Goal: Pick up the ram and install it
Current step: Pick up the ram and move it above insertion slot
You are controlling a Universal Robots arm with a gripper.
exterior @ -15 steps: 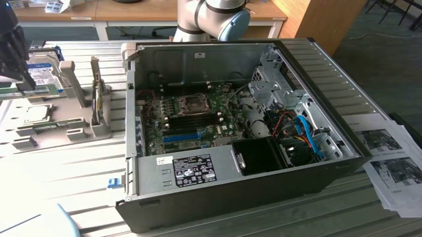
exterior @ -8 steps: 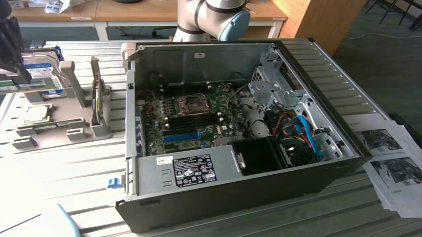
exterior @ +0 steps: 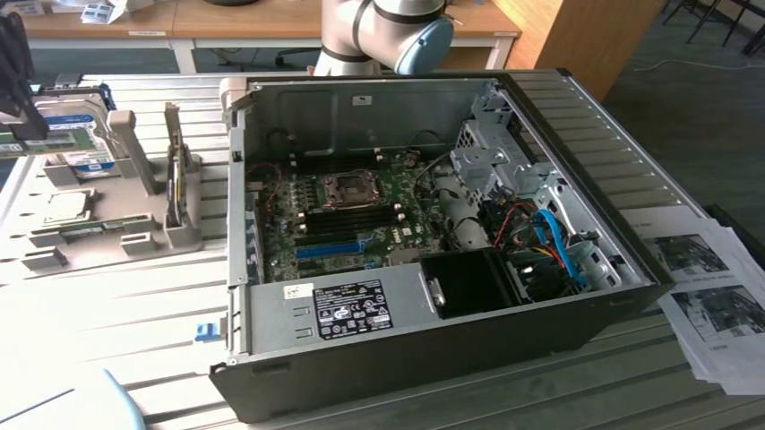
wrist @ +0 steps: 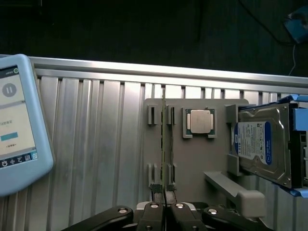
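Ram [wrist: 164, 144]: held in the air above holder [wrist: 192, 161].
Claw [wrist: 164, 193]: clenched, seemingly gripping ram's middle from both sides.

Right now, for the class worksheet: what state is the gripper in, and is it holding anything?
Gripper: closed on the middle of the ram, which is lifted clear of the slots of the grey holder.
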